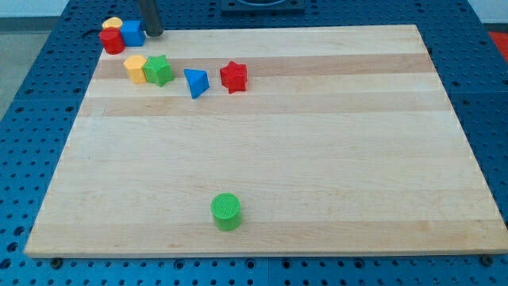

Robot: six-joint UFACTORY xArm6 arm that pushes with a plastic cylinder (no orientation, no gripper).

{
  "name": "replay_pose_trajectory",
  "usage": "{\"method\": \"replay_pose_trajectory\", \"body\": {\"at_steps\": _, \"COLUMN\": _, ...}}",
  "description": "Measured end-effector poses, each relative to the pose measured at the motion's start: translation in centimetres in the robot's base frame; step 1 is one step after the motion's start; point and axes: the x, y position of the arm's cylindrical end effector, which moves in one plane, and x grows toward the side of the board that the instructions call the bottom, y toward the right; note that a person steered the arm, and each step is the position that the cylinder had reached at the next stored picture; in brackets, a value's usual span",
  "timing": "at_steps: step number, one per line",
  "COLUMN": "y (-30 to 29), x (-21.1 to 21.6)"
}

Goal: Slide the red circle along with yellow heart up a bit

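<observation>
The red circle (112,41) sits at the board's top left corner, with the yellow heart (113,25) touching it just above. A blue block (132,33) stands against their right side. My tip (153,33) is at the top edge, just right of the blue block and close to it. The rod runs up out of the view's top.
A yellow block (136,69) and a green star-like block (159,71) sit side by side below the cluster. A blue triangle (196,83) and a red star (233,77) lie to their right. A green circle (227,211) stands near the wooden board's (317,159) bottom edge.
</observation>
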Motion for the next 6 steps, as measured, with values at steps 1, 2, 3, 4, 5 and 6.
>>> {"method": "replay_pose_trajectory", "body": {"at_steps": 1, "y": 0.0, "x": 0.1}}
{"method": "replay_pose_trajectory", "body": {"at_steps": 2, "y": 0.0, "x": 1.0}}
{"method": "replay_pose_trajectory", "body": {"at_steps": 3, "y": -0.6, "x": 3.3}}
{"method": "replay_pose_trajectory", "body": {"at_steps": 4, "y": 0.3, "x": 5.7}}
{"method": "replay_pose_trajectory", "body": {"at_steps": 5, "y": -2.6, "x": 7.7}}
{"method": "replay_pose_trajectory", "body": {"at_steps": 6, "y": -9.3, "x": 7.7}}
